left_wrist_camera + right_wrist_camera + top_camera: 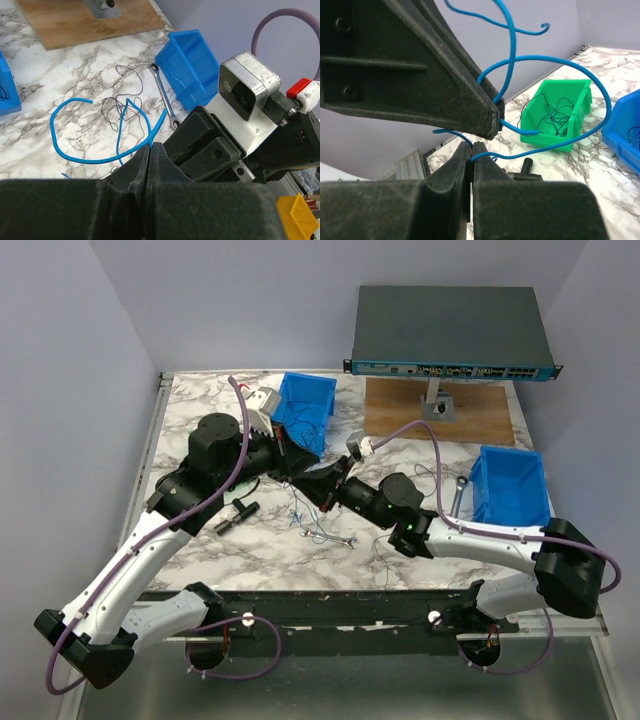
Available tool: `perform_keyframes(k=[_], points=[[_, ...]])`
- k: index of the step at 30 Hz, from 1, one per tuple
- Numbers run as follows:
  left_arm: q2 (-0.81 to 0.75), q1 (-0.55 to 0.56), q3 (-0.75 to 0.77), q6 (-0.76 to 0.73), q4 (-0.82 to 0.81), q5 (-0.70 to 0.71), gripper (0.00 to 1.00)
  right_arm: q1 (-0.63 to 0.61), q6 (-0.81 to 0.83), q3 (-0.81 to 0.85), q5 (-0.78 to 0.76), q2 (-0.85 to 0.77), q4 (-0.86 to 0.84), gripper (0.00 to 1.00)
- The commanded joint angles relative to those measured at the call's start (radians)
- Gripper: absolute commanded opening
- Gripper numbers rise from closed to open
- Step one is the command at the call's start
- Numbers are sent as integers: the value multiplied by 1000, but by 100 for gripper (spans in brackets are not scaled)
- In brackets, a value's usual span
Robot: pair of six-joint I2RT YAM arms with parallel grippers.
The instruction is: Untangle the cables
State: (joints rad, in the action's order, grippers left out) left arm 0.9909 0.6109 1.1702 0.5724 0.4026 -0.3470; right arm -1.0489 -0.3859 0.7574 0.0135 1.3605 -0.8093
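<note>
**Both hands pinched shut on one blue strand above the desk's middle**

The cables (308, 520) lie in a loose blue-and-black tangle on the marble desk (200, 570), about mid-desk and just in front of the two hands. One blue strand (611, 107) is lifted off the surface and curls in open loops between them. The left hand (150, 152) is fully closed, its fingertips meeting on that strand. The right hand (471, 149) is also closed tight, with the same blue strand coming out from between its tips. The two hands sit close together, tip nearly to tip. Thin black wires (120, 106) rest on the marble beyond the blue loops.

The hands are well in from every desk edge. A blue bin (305, 405) stands behind the left arm, and a second blue bin (510, 485) sits at the right with a silver wrench (458, 495) just beside it. A green bin (560, 117) holds more black wire. Bare marble lies between the hands and the wooden board (480, 415) at the back, which carries a network switch (450, 335).

The print on the switch's front is too small to read.
</note>
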Motion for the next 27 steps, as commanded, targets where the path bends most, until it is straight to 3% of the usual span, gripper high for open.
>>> perform_keyframes(k=[1, 5, 6, 10, 12, 17, 21, 24, 27], points=[[-27, -10, -11, 16, -13, 49, 0, -7, -9, 23, -76, 1, 4, 1], [-44, -39, -34, 32, -14, 48, 1, -7, -14, -15, -110, -41, 19, 1], [-49, -48, -41, 36, -11, 44, 8, -7, -15, -24, -117, -53, 35, 1], [-64, -103, -55, 41, 18, 22, 85, -7, -48, -68, -225, -131, 154, 1], [-73, -124, -57, 29, 46, 24, 98, -8, -58, -70, -316, -193, 273, 1], [-111, -139, -95, 1, 59, 12, 99, -1, -38, 81, -608, -294, 713, 1], [-138, -143, -144, -14, 47, 1, 99, 31, 34, 275, -756, -322, 1012, 1], [-147, -143, -181, -30, 43, -10, 99, 61, 95, 442, -853, -317, 1163, 1], [-152, -143, -217, -48, 40, -17, 98, 90, 184, 556, -935, -321, 1197, 1]])
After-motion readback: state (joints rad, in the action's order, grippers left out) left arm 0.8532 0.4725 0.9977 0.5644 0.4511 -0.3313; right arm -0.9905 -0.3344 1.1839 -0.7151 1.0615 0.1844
